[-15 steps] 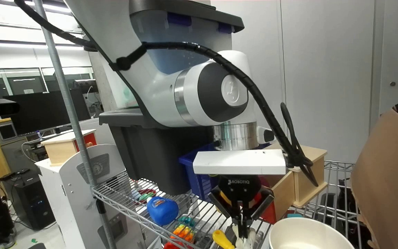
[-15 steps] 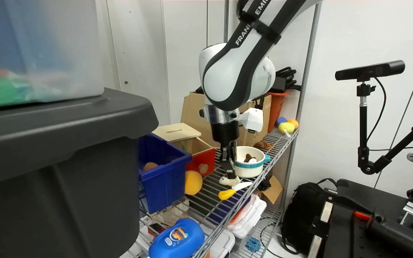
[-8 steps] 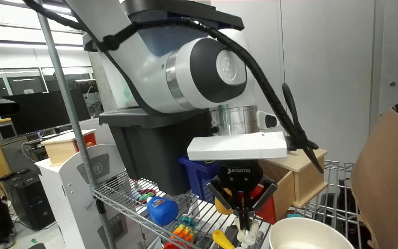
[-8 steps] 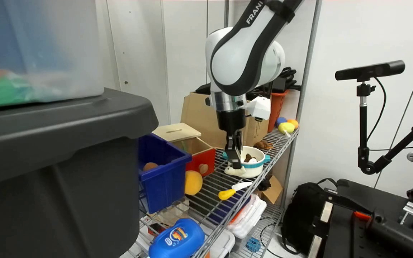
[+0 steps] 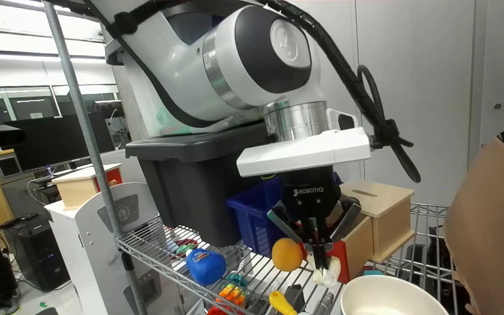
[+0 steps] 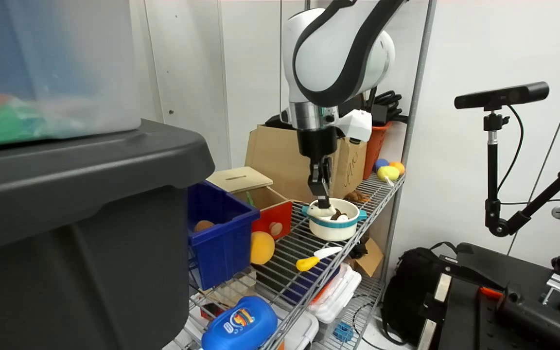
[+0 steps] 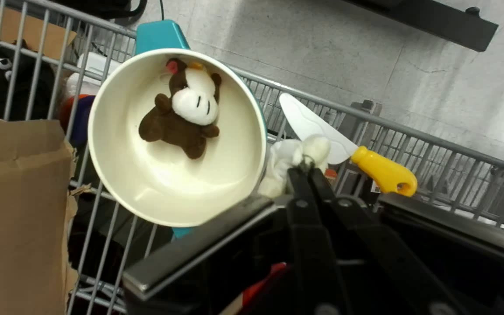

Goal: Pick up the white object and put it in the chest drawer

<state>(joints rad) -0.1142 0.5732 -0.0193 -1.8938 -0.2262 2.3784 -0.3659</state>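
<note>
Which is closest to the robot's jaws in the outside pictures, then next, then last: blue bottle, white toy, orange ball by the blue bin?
1. White toy: held in the jaws.
2. Orange ball: left of the jaws in both exterior views.
3. Blue bottle: farther left in both.

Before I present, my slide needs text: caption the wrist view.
Claw gripping white object above wire shelf; brown plush toy inside cream pot.
</note>
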